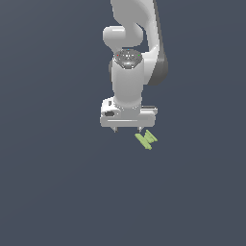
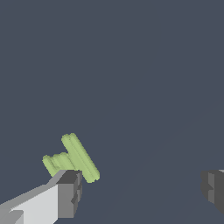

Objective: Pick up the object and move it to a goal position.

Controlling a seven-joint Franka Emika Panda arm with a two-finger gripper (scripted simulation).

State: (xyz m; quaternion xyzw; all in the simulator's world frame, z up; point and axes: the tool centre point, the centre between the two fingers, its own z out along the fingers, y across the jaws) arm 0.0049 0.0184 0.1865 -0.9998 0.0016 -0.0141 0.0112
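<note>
The object (image 1: 147, 139) is a small flat light-green piece of two parallel bars with a cross link, lying on the dark grey surface. My white gripper (image 1: 127, 129) points down just beside it, toward the exterior view's left, with its nearer fingertip close to the piece. The jaws stand wide apart and hold nothing. In the wrist view the object (image 2: 72, 158) lies just beyond one grey fingertip (image 2: 70, 192), partly hidden by it, and not between the fingers. The other fingertip (image 2: 214, 188) is at the frame's edge. The gripper's middle (image 2: 142, 191) is over bare surface.
Plain dark grey surface (image 1: 57, 182) all round, with no other objects, edges or marker in view. The white arm (image 1: 129, 72) rises behind the gripper.
</note>
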